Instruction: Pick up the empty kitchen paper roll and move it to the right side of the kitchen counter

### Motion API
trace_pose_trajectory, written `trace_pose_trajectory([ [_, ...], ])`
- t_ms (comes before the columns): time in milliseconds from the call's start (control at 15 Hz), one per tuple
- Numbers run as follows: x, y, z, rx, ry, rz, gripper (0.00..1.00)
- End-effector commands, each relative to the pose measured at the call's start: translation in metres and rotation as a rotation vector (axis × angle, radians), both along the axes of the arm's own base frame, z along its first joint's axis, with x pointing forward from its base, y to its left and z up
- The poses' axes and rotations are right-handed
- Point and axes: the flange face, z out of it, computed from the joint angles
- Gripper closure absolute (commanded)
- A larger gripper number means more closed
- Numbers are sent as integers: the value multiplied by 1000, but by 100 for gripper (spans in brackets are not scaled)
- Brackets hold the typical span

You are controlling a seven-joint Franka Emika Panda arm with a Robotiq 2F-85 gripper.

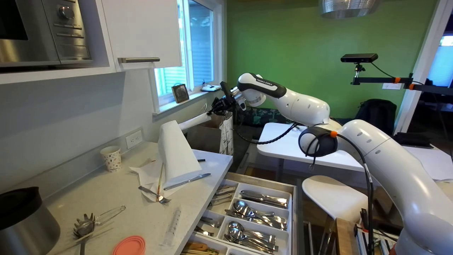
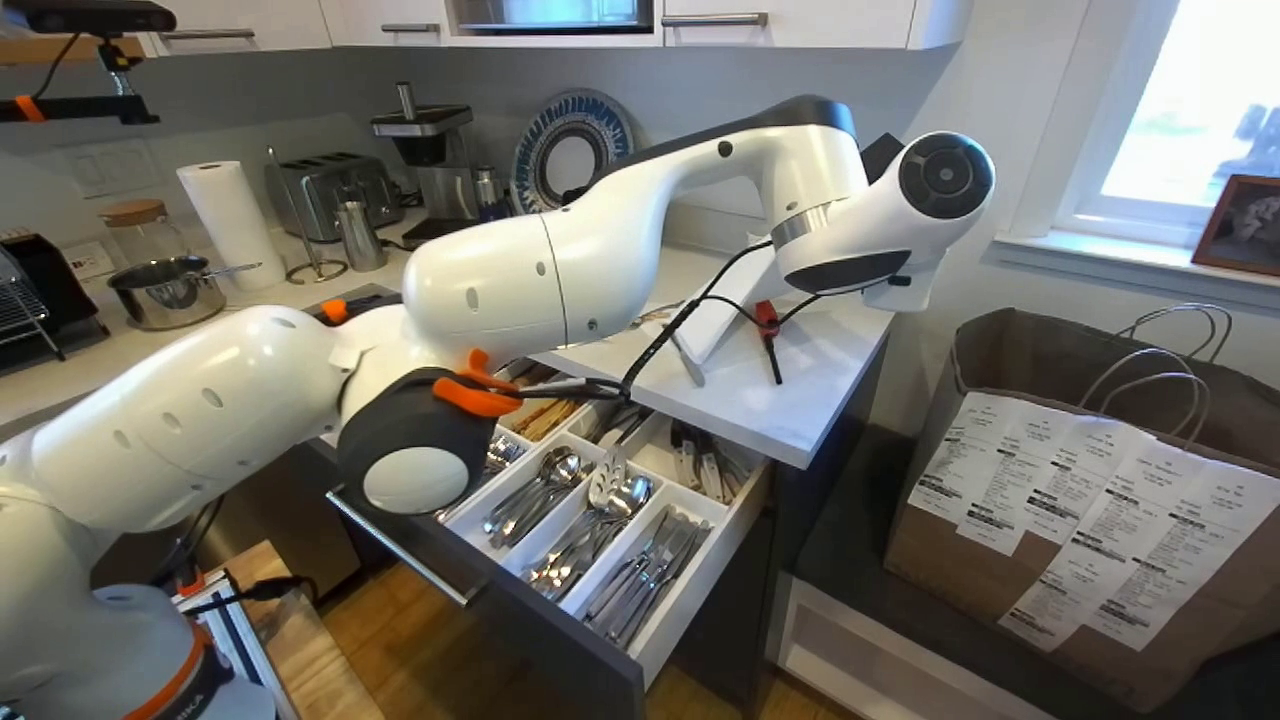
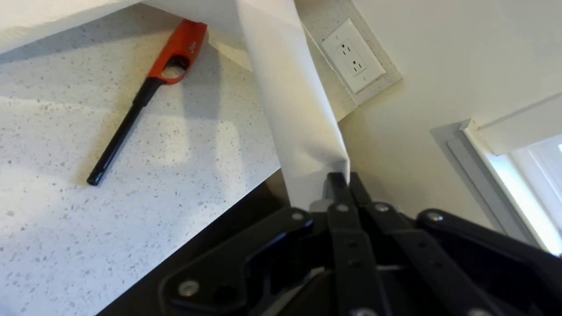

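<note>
At left, the presumed paper roll [image 1: 178, 154] is slanting up from the surface [image 1: 141, 216] beside a knife [image 1: 191, 180]; rightward, your jaws are pinching a narrow strip [image 1: 194, 121], apparently its end, by the edge. You are risking slippage or tearing from so thin a hold, and, in dragging, sweeping the knife into the drawer [image 1: 263, 180].

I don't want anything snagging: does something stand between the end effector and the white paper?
Nothing visible: in the wrist view, the end effector grips one end of the white paper. The red lighter lies off to the side on the counter.
</note>
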Motion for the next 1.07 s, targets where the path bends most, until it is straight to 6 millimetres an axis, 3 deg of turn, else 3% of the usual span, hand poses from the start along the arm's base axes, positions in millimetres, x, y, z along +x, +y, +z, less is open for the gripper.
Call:
trace_pose_trajectory([
  [0, 19, 14, -26, 61, 0, -102, 100],
  [400, 37, 39, -76, 23, 100, -109, 100],
  [467, 35, 37, -64, 39, 72, -95, 100],
  [867, 36, 39, -62, 35, 65, -91, 100],
  [1000, 38, 43, -70, 57, 90, -105, 100],
])
